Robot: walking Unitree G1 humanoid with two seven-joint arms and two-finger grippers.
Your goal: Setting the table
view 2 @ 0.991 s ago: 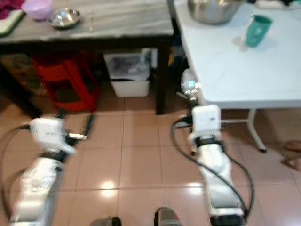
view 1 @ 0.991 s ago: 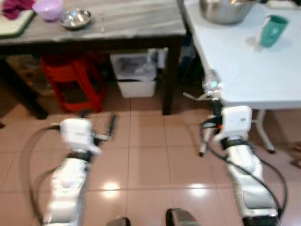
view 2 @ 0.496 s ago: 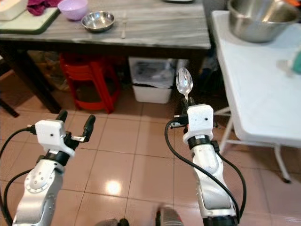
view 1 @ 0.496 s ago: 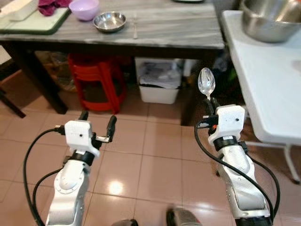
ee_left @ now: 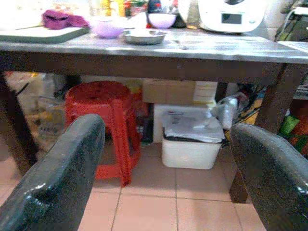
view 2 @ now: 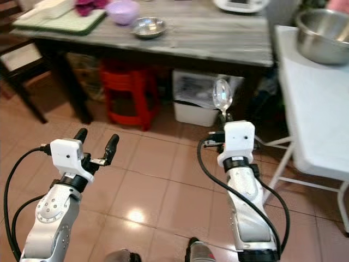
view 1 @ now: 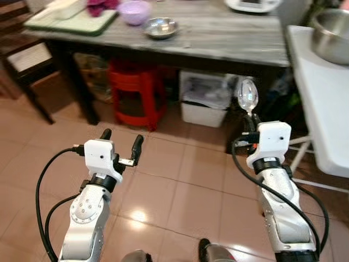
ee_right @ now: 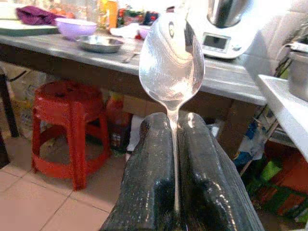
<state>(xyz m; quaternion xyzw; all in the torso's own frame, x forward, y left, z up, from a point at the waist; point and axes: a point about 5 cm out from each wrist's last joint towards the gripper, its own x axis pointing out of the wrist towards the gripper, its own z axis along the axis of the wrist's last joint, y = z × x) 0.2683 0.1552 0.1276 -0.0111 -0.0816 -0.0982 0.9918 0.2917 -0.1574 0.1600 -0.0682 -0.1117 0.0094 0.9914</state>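
Observation:
A silver spoon [view 1: 247, 97] points forward, bowl foremost, its handle pinched in my right gripper [view 1: 250, 122], which is shut on it over the tiled floor in front of the grey-topped table [view 1: 218, 38]. In the right wrist view the spoon [ee_right: 172, 57] sticks out from between the black fingers [ee_right: 149, 173]. My left gripper [view 1: 121, 146] is open and holds nothing, a little lower than the right one and further left. On the grey table sit a steel bowl [view 1: 161, 27], a lilac bowl [view 1: 135, 11] and a small utensil [view 1: 187, 43].
A white table [view 1: 322, 109] with a big steel bowl [view 1: 330, 41] stands at the right. Under the grey table are a red stool [view 1: 136, 90] and a white bin [view 1: 206, 101]. A green tray [view 1: 71, 21] and a white appliance [view 1: 252, 4] are on top. Dark chair [view 1: 22, 60] at left.
The camera has swung left and nearer the grey table; the white table has slid toward the right edge. The right gripper still holds the spoon pointing forward; the left stays open.

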